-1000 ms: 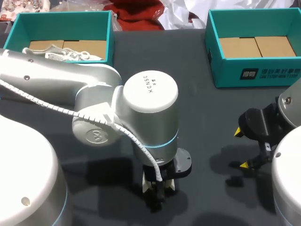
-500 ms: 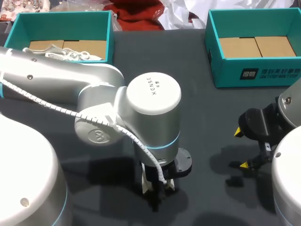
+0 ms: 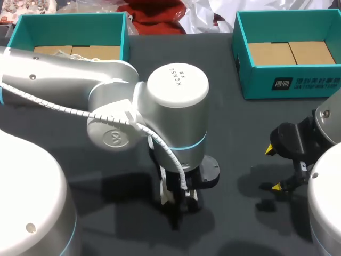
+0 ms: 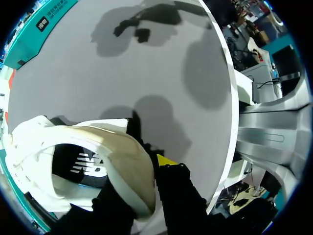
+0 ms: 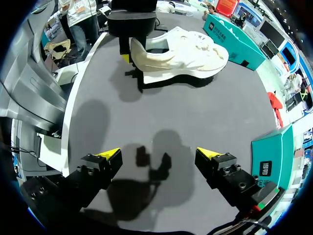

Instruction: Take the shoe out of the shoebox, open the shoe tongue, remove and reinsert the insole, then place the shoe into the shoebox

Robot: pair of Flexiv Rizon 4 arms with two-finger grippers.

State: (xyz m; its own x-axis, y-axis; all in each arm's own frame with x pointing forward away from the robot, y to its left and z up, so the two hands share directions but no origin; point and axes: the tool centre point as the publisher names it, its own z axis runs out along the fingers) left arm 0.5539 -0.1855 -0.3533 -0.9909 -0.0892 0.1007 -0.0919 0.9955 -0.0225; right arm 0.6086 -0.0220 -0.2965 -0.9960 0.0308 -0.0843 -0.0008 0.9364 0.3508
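White mesh shoe (image 5: pixel 181 51) lies outside the teal cardboard shoebox (image 3: pixel 69 24), toe toward it, over the dark desk (image 3: pixel 224 106). Left end effector (image 4: pixel 146 178) pinches its heel. Right end effector (image 5: pixel 159 154) is spread, well apart from the shoebox.

Two white shoes (image 5: pixel 181 54). Two teal boxes, left box (image 3: pixel 69 29) and right box (image 3: pixel 314 85), two brown cardboard panels (image 3: pixel 272 53) inside each. Two arms, one gripper apiece: left gripper (image 3: pixel 178 196), right gripper (image 5: pixel 160 155). One table (image 3: pixel 229 122).
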